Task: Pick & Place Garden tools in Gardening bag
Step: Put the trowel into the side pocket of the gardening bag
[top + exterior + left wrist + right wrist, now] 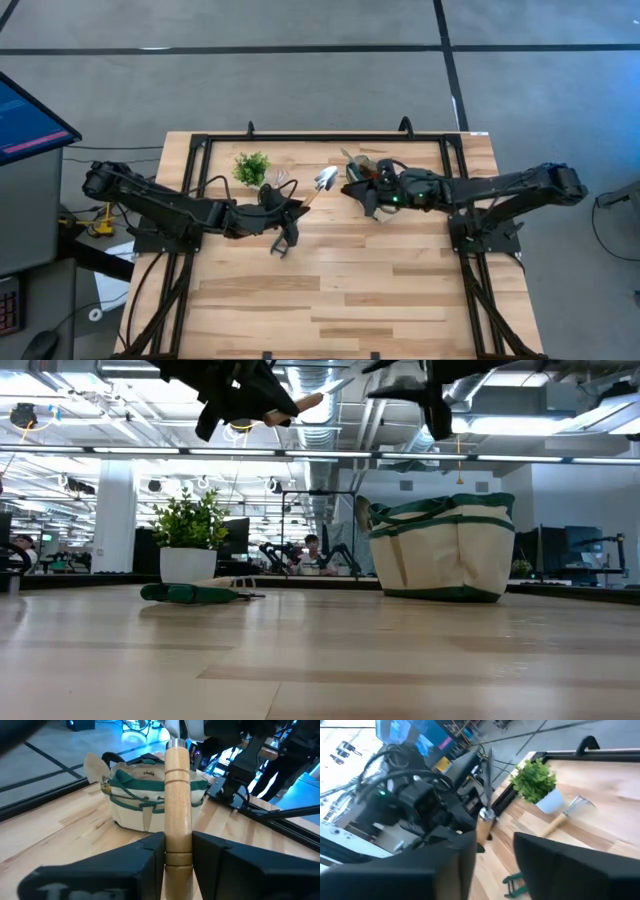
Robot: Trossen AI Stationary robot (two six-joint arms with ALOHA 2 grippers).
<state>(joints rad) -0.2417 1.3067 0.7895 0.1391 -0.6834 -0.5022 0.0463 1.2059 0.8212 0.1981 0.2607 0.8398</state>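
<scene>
Two arms worked over the bench point(330, 270), and the gardening bag point(443, 552) was the mark to watch, standing upright toward the far edge with its green handles up. The left gripper point(178, 851) hung in the air beside the bag, on the potted plant's side, its fingers point(145, 852) clamped on the wooden handle of a trowel point(322, 182); the silver blade pointed toward the bag, close to it but not touching. The right gripper point(368, 195) hovered right above the bag, fingers point(555, 855) held apart with nothing between them. A potted plant point(251, 167) sat farther along the far edge from the bag, beyond the raised trowel. Just beside the pot, on the bag's side, a small rake point(565, 814) with a wooden handle lay flat on the wood. Green-handled shears point(190, 594) lay flat in front of the pot, well apart from the bag.
</scene>
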